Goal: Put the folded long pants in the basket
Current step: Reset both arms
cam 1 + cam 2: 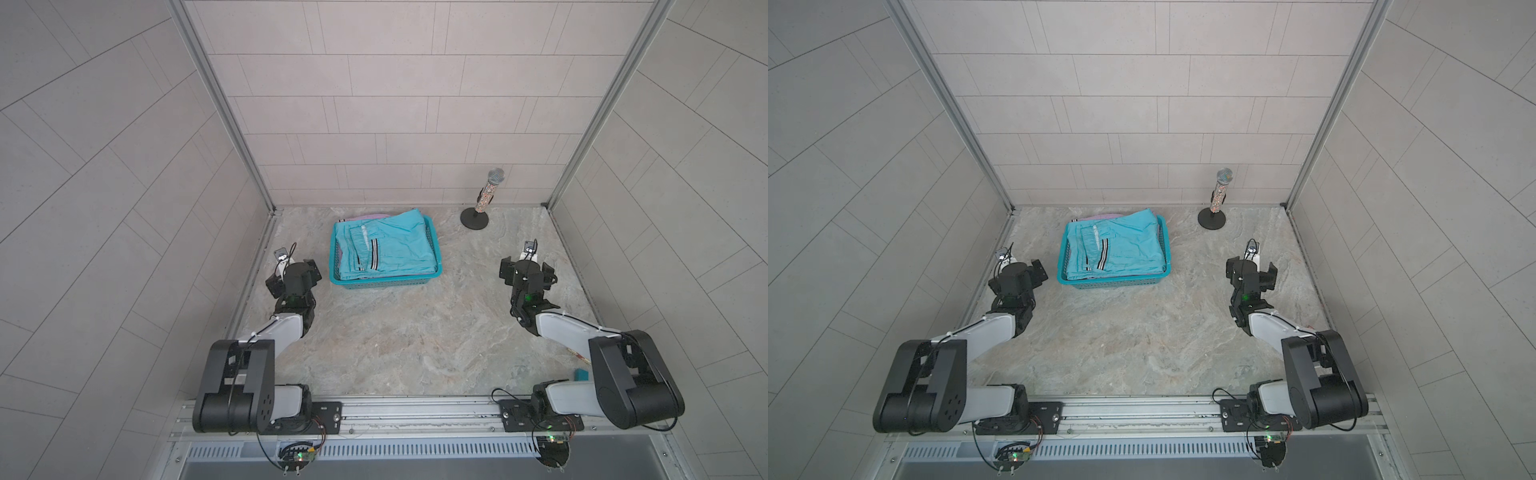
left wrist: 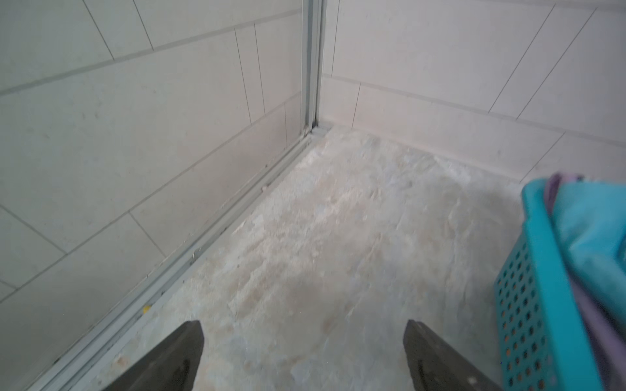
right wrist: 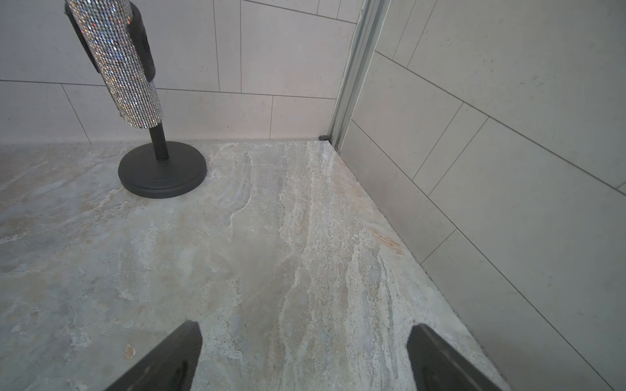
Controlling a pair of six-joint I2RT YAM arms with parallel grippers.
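Jaws wide, left gripper [image 2: 303,325] and right gripper [image 3: 305,325] point forward, flanking the basket [image 1: 382,284].

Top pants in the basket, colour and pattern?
Turquoise pants with a black-and-white striped band; clearest in a top view.

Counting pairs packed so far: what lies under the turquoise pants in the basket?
Under the turquoise pants, a lilac fold shows at the far rim of the basket and along its left side. Whatever lies lower is covered, so I cannot count further pairs.
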